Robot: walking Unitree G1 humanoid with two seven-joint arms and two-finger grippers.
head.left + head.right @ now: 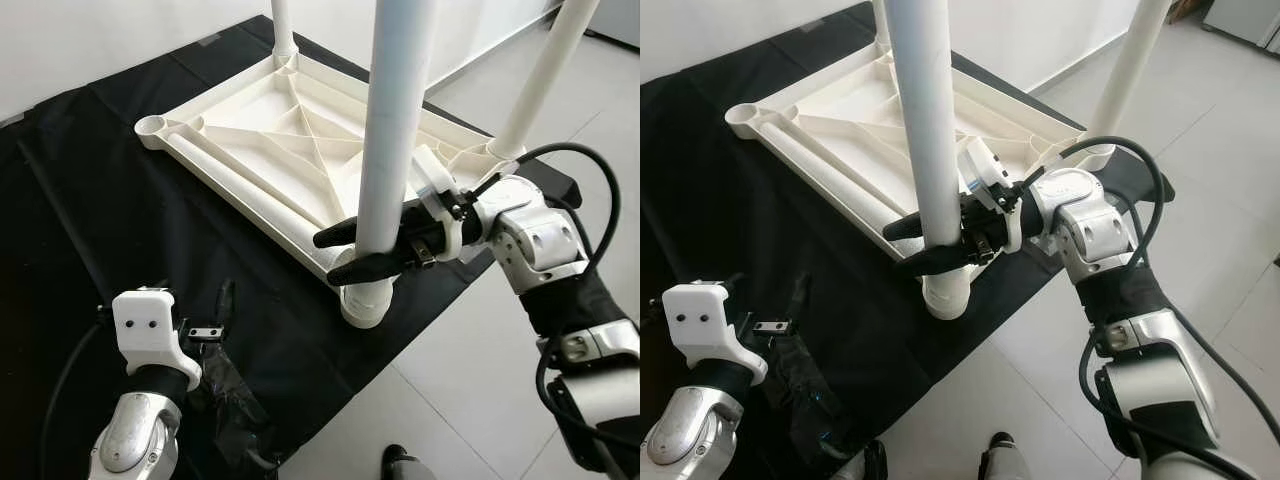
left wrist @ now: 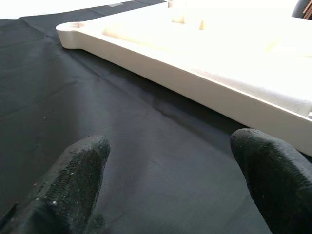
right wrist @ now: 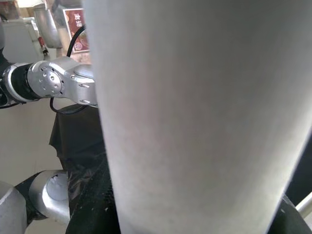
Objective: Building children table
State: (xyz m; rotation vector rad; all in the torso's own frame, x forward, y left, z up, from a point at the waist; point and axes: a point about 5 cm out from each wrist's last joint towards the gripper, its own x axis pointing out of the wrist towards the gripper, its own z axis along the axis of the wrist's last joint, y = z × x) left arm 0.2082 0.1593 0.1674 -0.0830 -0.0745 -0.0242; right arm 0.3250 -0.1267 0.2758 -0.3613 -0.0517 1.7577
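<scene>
Between the right gripper's [image 1: 350, 250] black fingers stands the near leg [image 1: 390, 140], clamped just above its corner socket [image 1: 365, 300] on the upturned tabletop [image 1: 290, 130]. I'd keep it plumb and press straight down to seat it. The left gripper [image 2: 165, 180] hovers spread wide over the black cloth [image 1: 100, 200], tabletop edge just ahead.

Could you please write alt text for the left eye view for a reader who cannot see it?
The right end effector grips an upright white table leg seated in the near corner of an upturned white tabletop lying on a black cloth. The left end effector hovers open over the cloth nearby.
</scene>
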